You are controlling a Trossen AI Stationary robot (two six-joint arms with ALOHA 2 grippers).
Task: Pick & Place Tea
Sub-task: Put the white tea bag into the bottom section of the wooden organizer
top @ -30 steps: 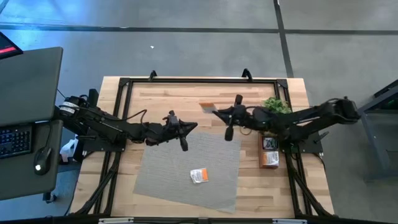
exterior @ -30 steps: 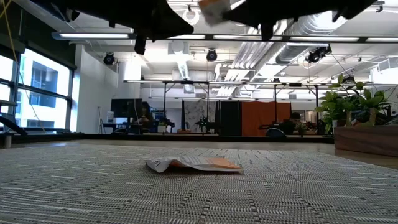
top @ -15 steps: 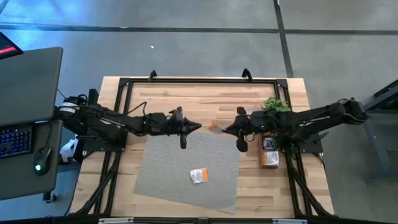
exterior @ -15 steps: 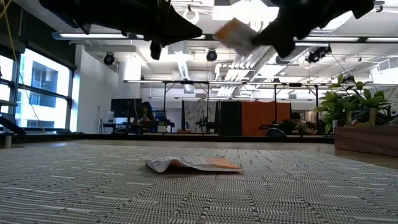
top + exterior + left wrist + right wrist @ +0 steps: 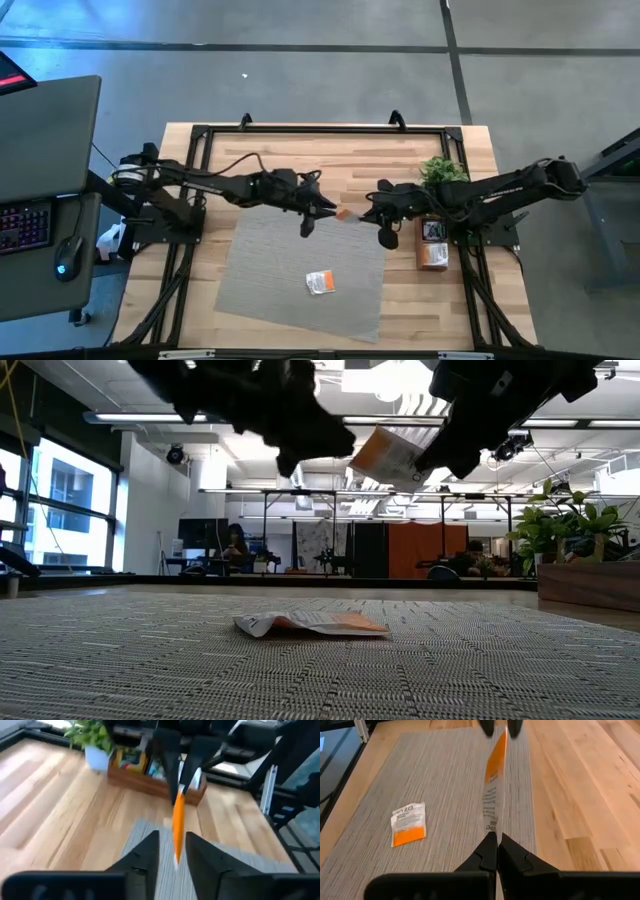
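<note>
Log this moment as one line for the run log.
right gripper: shut on held sachet, above grey mat | left gripper: open around sachet's far edge | second sachet: flat on mat

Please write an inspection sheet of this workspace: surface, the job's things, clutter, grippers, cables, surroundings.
Surface: light wooden table with a grey woven mat on it.
Job's things: one white-and-orange tea sachet lies flat on the mat; a second held sachet hangs in the air between both arms.
Clutter: small green potted plant and narrow brown wooden tray at the table's right edge.
Grippers: right gripper shut on the held sachet; left gripper has open fingers on either side of its far end.
Cables: black cable along the left arm.
Surroundings: grey floor, desk with keyboard on the left, a person far behind.
</note>
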